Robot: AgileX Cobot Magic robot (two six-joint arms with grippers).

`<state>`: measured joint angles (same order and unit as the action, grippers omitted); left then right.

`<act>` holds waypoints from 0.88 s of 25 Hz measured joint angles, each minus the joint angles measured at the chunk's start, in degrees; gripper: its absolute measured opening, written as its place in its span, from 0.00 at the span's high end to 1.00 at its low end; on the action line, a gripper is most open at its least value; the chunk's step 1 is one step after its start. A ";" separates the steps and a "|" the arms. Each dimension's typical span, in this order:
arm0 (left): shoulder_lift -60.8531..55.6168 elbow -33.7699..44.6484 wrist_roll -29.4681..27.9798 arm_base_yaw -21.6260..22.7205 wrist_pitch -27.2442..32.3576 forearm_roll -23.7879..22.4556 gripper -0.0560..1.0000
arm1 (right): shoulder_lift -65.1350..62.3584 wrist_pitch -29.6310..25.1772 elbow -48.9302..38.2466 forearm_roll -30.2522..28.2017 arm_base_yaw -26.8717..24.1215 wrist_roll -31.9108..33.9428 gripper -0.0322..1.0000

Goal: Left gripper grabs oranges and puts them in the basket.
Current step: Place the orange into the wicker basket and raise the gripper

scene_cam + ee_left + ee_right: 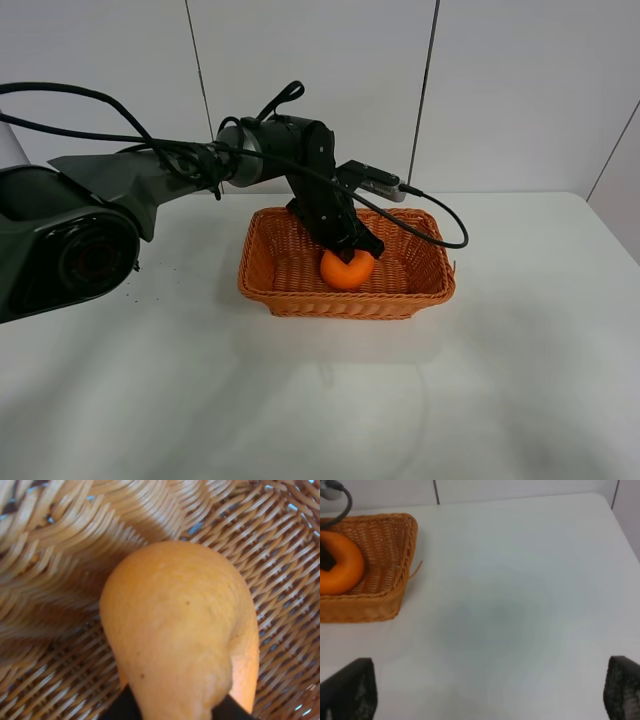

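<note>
The orange (180, 630) fills our left wrist view, gripped between the dark fingers (120, 710) of the left gripper (352, 250) over wicker weave. The high and right wrist views show us it low inside the basket (345, 302). Farther off, the right gripper (490, 695) hangs spread wide above the table (520, 580).

Exterior high: bright, flat, diffuse overhead light. 1 soft shadow on the worktop (330, 390) in front of the basket (345, 300), its edges diffuse. Left arm (70, 255) close to the lens reads soft. Left wrist: orange (180, 630) too close, out of focus, warm cast; weave beside it in shade. Right wrist: mildly soft overall, dull grey patch mid-worktop, right gripper (487, 695) jaws blurred and grainy.
</note>
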<state>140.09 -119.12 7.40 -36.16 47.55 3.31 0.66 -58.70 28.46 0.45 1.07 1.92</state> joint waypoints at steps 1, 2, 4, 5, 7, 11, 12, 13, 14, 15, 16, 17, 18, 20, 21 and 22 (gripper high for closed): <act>0.00 0.00 0.00 0.00 0.14 -0.06 0.75 | 0.00 0.00 0.00 0.00 0.00 0.00 0.30; 0.00 0.00 -0.04 0.00 0.42 -0.56 0.75 | 0.00 0.00 0.00 0.00 0.00 0.00 0.30; 0.00 -0.04 -0.04 0.00 0.90 -2.10 0.74 | 0.00 0.00 0.00 0.00 0.00 0.00 0.30; 0.00 -0.04 -0.04 0.00 1.03 -2.60 0.72 | 0.00 0.00 0.00 0.00 0.00 0.00 0.30; 0.00 -0.04 -0.04 0.00 1.36 -3.31 0.64 | 0.00 0.00 0.00 0.00 0.00 0.00 0.30; 0.00 -0.04 -0.87 0.00 1.88 -3.31 0.29 | 0.00 0.00 0.00 0.00 0.00 0.00 0.30; 0.00 -0.04 -1.50 0.00 1.94 -3.31 0.20 | 0.00 0.00 0.00 0.00 0.00 0.00 0.30; 0.00 -0.04 -1.96 0.00 2.07 -3.69 0.12 | 0.00 0.00 0.00 0.00 0.00 0.00 0.30; -0.06 -0.04 -2.23 0.00 2.13 -4.03 0.09 | 0.00 0.00 0.00 0.00 0.00 0.00 0.30; -0.06 -0.04 -2.29 0.00 2.13 -4.16 0.06 | 0.00 0.00 0.00 0.00 0.00 0.00 0.30; -0.06 -0.04 -2.43 0.00 2.19 -4.35 0.04 | 0.00 0.00 0.00 0.00 0.00 0.00 0.30; -0.10 -0.04 -2.43 0.00 2.31 -4.42 0.03 | 0.00 0.00 0.00 0.00 0.00 0.00 0.30; -0.25 -0.04 -2.43 0.00 2.32 -4.47 0.02 | 0.00 0.00 0.00 0.00 0.00 0.00 0.30; -0.80 -0.04 -2.75 0.00 2.32 -4.90 0.01 | 0.00 0.00 0.00 0.00 0.00 0.00 0.30; -1.25 -0.04 -2.92 0.00 2.32 -5.47 0.01 | 0.00 0.00 0.00 0.00 0.00 0.00 0.30; -1.64 -0.04 -3.22 0.00 2.27 -6.06 0.01 | 0.00 0.00 0.00 0.00 0.00 0.00 0.30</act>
<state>138.45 -119.16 4.18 -36.16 49.82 -2.76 0.66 -58.70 28.46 0.45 1.07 1.92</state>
